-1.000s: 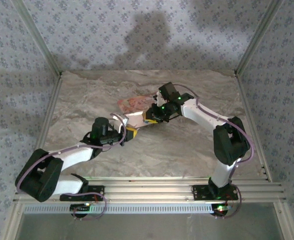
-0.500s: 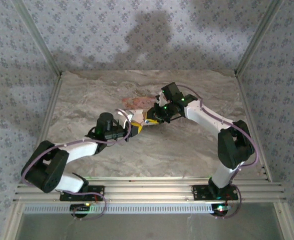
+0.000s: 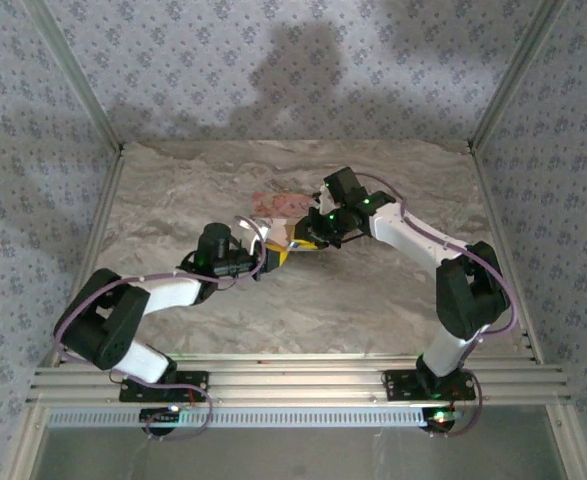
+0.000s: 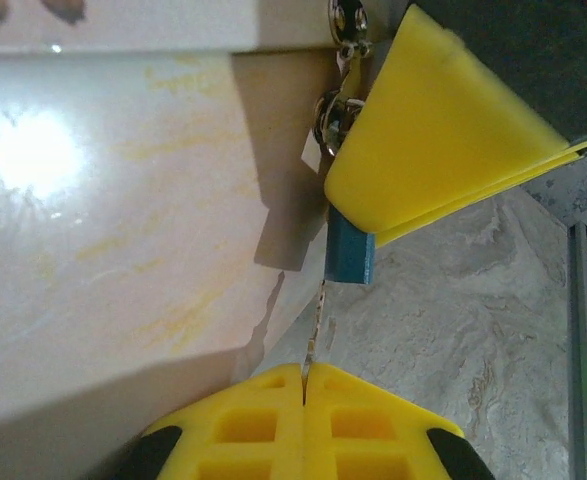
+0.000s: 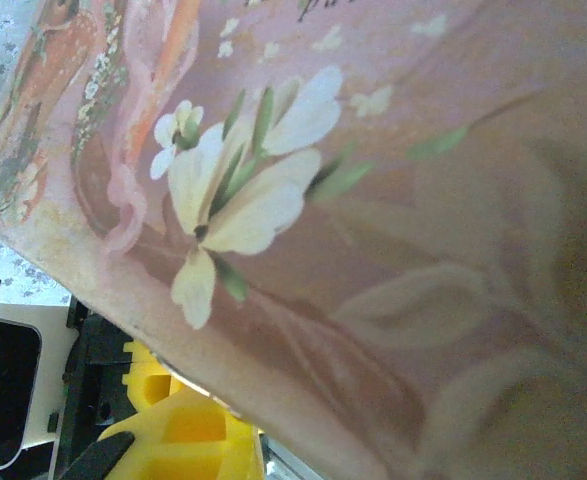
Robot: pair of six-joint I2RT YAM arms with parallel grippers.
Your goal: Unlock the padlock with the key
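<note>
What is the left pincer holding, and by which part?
The left pincer pinches a thin strip, probably the key, by its near end; the far end meets a small blue piece.

The left arm reaches from the lower left up to the middle, its left claw squeezed tight. The right arm bends in from the right, and its right claw meets the other there.

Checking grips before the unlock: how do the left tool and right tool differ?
The left tool is shut, fingers pressed together on a thin metal strip; the right tool's opening can't be judged. The left tool reaches in from the left, the right tool from the right. Both have yellow fingers and meet at the pink box.
</note>
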